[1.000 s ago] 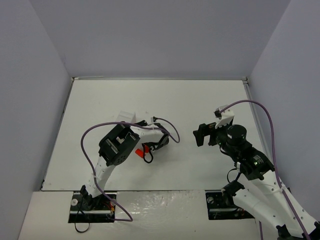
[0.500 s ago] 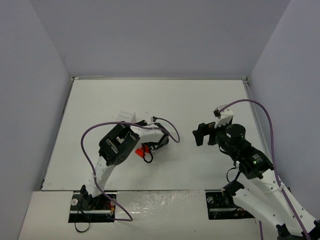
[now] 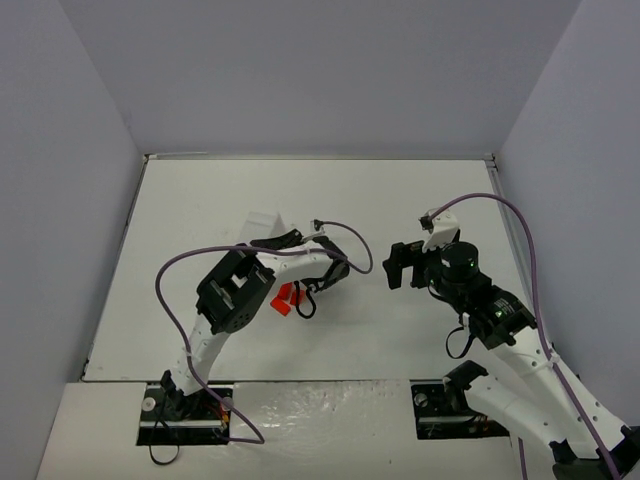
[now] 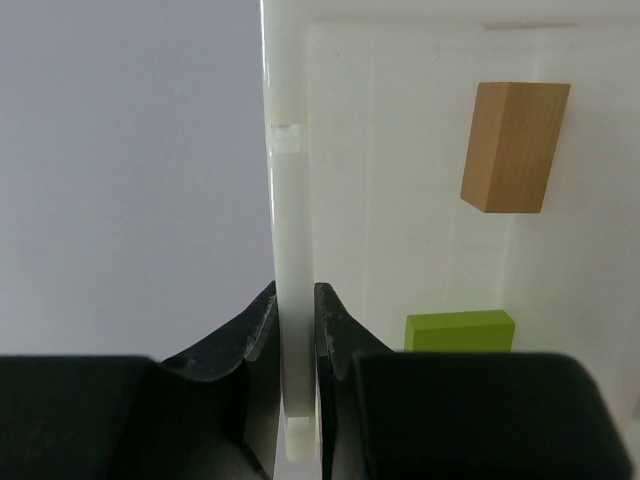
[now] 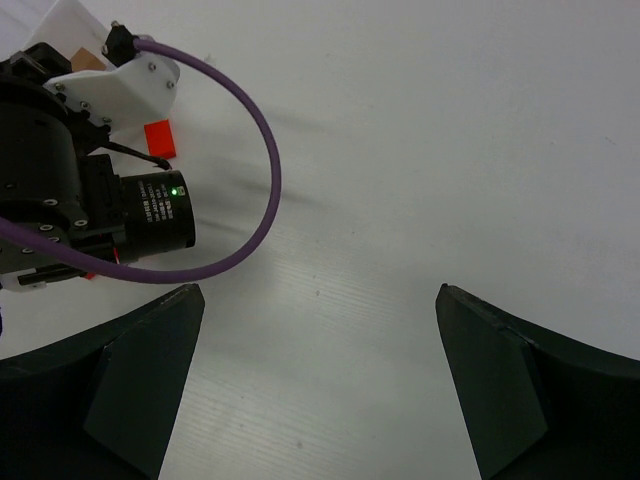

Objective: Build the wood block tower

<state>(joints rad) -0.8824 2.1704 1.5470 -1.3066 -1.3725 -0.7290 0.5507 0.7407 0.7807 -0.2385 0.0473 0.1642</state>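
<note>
No wood block tower stands in view; its blocks lie loose. In the left wrist view my left gripper (image 4: 295,300) is shut on the thin wall of a clear plastic tray (image 4: 290,180). A tan block (image 4: 515,147) and a lime-green block (image 4: 460,331) lie inside that tray. From above, the left gripper (image 3: 283,240) holds the tray (image 3: 262,220) at mid-left. Red blocks (image 3: 285,298) lie on the table just below it. One red block (image 5: 158,137) also shows in the right wrist view. My right gripper (image 3: 400,265) (image 5: 315,340) hangs open over bare table, right of centre.
The left arm's purple cable (image 3: 345,245) loops between the two grippers. The left arm's wrist camera (image 5: 150,215) fills the right wrist view's upper left. Grey walls (image 3: 90,200) enclose the white table (image 3: 330,190) on three sides.
The left gripper has shifted up and a little right with the tray, uncovering the red blocks on the table. The right gripper has edged slightly down, still open.
</note>
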